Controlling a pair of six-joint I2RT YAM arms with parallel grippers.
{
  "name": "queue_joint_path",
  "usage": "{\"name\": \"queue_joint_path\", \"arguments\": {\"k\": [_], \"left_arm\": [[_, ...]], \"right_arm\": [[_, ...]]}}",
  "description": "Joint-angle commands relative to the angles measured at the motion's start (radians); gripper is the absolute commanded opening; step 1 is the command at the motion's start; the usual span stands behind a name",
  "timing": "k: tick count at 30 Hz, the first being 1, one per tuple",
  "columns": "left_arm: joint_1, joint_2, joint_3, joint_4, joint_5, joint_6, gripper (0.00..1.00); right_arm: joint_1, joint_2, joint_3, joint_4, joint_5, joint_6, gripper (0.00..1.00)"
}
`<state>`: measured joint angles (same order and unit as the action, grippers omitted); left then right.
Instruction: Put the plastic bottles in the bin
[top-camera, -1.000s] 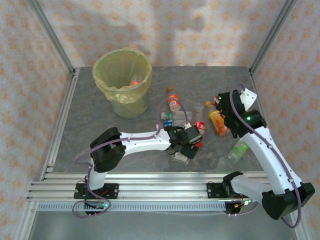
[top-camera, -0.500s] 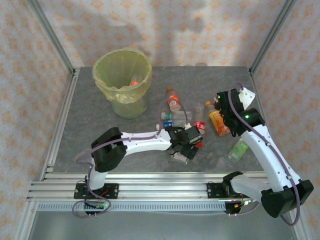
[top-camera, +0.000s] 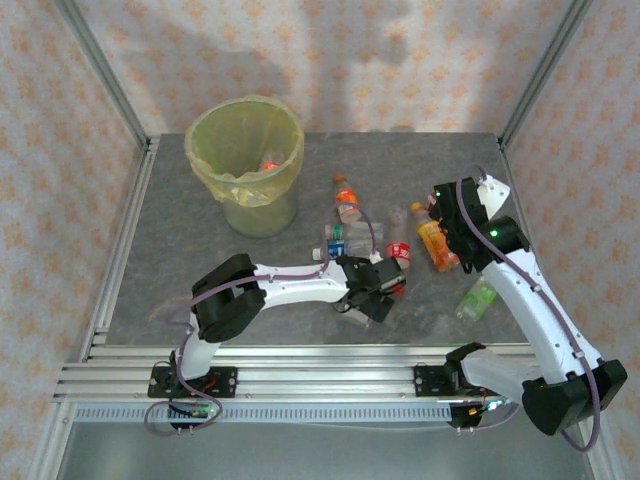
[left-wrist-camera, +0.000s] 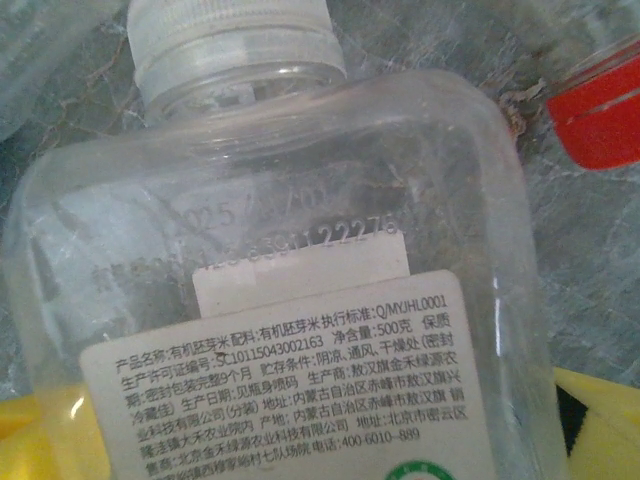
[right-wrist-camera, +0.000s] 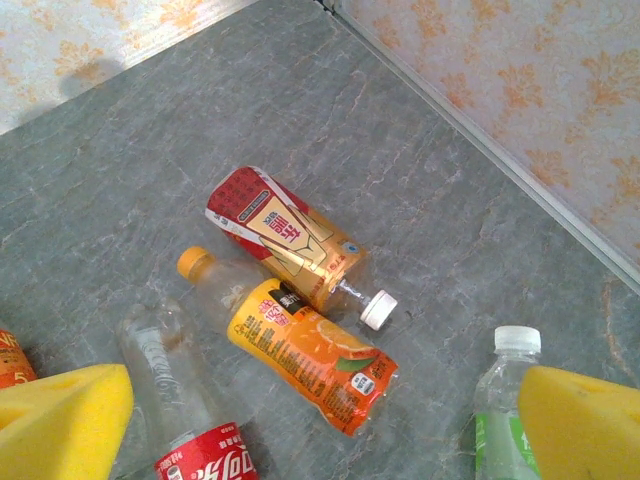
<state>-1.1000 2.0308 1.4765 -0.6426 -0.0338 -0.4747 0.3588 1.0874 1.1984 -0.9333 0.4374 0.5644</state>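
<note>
Two pincers stand with jaws spread fully wide, and neither has hold of anything. The left pincer (top-camera: 362, 300) hangs low over a clear bottle (left-wrist-camera: 290, 250), which lies directly under it between its yellow pads (left-wrist-camera: 30, 440), white cap pointing away. A red cap (left-wrist-camera: 600, 110) sits just past that bottle, to the right.

The right pincer (right-wrist-camera: 322, 420) hovers higher. An orange-label bottle (right-wrist-camera: 310, 360) lies below it between the pads, a cola bottle (right-wrist-camera: 175, 400) is by its left pad and a green-label bottle (right-wrist-camera: 505, 420) by its right. A red-and-gold bottle (right-wrist-camera: 285, 235) lies just beyond.

The bin (top-camera: 255, 212) stands well beyond the left pincer, off to its left, with something red inside.

The step in hand looks like the pick of the clear bottle. Next the left jaws should close squarely across its flat sides, then lift and carry it over the bin's rim. The thin, smooth wall may dent or slip.
</note>
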Motion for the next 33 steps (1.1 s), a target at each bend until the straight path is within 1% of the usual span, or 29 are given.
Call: {"name": "queue_joint_path", "arguments": {"k": [1, 3, 7, 11, 16, 21, 27, 30, 33], "left_arm": [[-0.006, 0.022, -0.005, -0.024, -0.038, -0.003, 1.0], [-0.005, 0.025, -0.008, -0.023, -0.041, 0.003, 0.95], [-0.007, 0.002, -0.019, -0.027, -0.05, 0.017, 0.81], [-0.014, -0.034, -0.025, -0.04, -0.054, 0.033, 0.7], [-0.025, -0.109, -0.027, -0.066, -0.063, 0.069, 0.68], [-0.027, -0.219, -0.024, -0.07, -0.062, 0.117, 0.66], [-0.027, -0.321, 0.002, -0.068, -0.014, 0.169, 0.66], [-0.027, -0.357, 0.045, -0.087, -0.025, 0.2, 0.66], [-0.027, -0.397, 0.115, -0.113, -0.076, 0.258, 0.66]], "right_arm": [[-0.004, -0.007, -0.008, 0.013, 0.003, -0.006, 0.99], [-0.004, -0.009, -0.008, 0.013, 0.004, -0.006, 0.99], [-0.004, -0.021, -0.014, 0.013, 0.01, 0.001, 0.99], [-0.004, -0.036, -0.021, 0.013, 0.021, 0.011, 0.99], [-0.004, -0.045, -0.001, -0.027, 0.045, 0.028, 0.99], [-0.004, -0.079, 0.007, -0.046, 0.059, 0.03, 0.99], [-0.004, -0.096, 0.025, -0.114, 0.095, 0.071, 0.99], [-0.005, -0.091, 0.029, -0.147, 0.107, 0.1, 0.99], [-0.005, -0.084, 0.024, -0.177, 0.128, 0.122, 0.99]]}}
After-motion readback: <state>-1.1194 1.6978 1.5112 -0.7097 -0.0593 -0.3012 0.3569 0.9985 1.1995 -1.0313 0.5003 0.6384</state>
